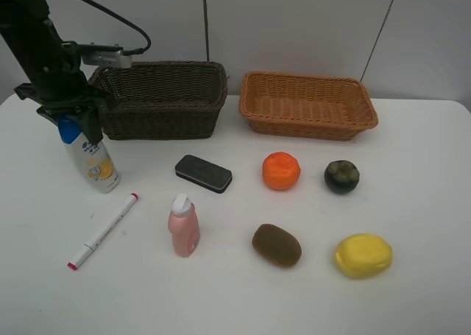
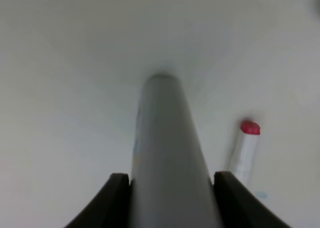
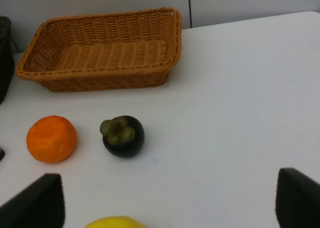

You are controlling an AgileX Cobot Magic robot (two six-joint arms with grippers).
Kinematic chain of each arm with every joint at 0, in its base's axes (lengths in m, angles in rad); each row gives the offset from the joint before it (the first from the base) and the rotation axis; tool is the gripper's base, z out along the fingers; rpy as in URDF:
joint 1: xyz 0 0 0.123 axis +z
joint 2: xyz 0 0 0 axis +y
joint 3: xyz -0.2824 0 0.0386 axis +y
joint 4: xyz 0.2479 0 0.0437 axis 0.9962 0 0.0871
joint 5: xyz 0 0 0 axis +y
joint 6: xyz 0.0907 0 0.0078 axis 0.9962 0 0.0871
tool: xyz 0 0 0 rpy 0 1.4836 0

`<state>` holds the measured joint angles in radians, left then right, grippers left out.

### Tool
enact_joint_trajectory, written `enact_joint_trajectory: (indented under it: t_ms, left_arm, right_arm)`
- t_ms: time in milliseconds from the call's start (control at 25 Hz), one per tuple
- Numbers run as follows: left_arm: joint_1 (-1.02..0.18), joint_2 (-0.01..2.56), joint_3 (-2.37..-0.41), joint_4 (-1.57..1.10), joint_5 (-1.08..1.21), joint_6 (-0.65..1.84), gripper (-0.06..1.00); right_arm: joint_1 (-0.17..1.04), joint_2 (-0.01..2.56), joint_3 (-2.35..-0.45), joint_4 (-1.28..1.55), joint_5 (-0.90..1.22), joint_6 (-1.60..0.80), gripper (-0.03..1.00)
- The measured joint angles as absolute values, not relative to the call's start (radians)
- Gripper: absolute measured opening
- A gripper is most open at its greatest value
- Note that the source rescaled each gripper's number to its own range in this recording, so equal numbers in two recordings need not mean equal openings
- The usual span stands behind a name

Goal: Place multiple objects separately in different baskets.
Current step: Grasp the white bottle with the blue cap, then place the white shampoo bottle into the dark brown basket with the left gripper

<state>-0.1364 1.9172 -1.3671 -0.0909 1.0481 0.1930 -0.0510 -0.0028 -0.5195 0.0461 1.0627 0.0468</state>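
Near edge: a yellow lemon [image 1: 363,255] sits toward the near right corner of the white table [image 1: 221,305], with a fuzzy brown kiwi [image 1: 277,245] beside it nearer the middle.
Near left: a white marker with red ends [image 1: 103,230] lies slantwise, and a small pink bottle with a white cap [image 1: 184,228] stands upright just beside it.
Middle row: a dark grey eraser block [image 1: 203,173], a round orange [image 1: 280,171] and a dark mangosteen [image 1: 341,177] lie apart from one another.
Left edge: a white shampoo bottle with a blue cap [image 1: 94,162] leans slightly. I cannot tell whether its base is off the table.
Left gripper [image 1: 73,118]: clamped on the shampoo bottle at the cap end, with both fingers against its sides.
Right gripper [image 3: 167,203]: spread wide, holding nothing.
Far edge: a deep dark brown wicker basket [image 1: 165,121] on the left and a shallow orange-tan wicker basket [image 1: 309,127] on the right, with nothing visible inside either.
Handling: the bottle is probably stiff, smooth plastic, so it may be slippery. Held this high it may swing, and a grip lower on the body would be steadier.
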Motion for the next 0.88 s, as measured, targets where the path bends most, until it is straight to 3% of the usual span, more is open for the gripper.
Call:
enact_joint_trajectory:
  t_ms: [240, 560, 880]
  left_arm:
    - [-0.136, 1.908, -1.439, -0.092, 1.149, 0.149, 0.33]
    - [-0.136, 1.872, -1.794, -0.101, 1.2, 0.082, 0.33]
    - [-0.103, 2.079, -2.086, -0.096, 1.201, -0.023, 0.33]
  right_arm:
    - [-0.051, -0.003, -0.52, 0.046, 1.063, 0.047, 1.0]
    - [-0.051, -0.003, -0.52, 0.046, 1.063, 0.047, 1.0]
    - [-0.051, -0.003, -0.52, 0.046, 1.063, 0.047, 1.0]
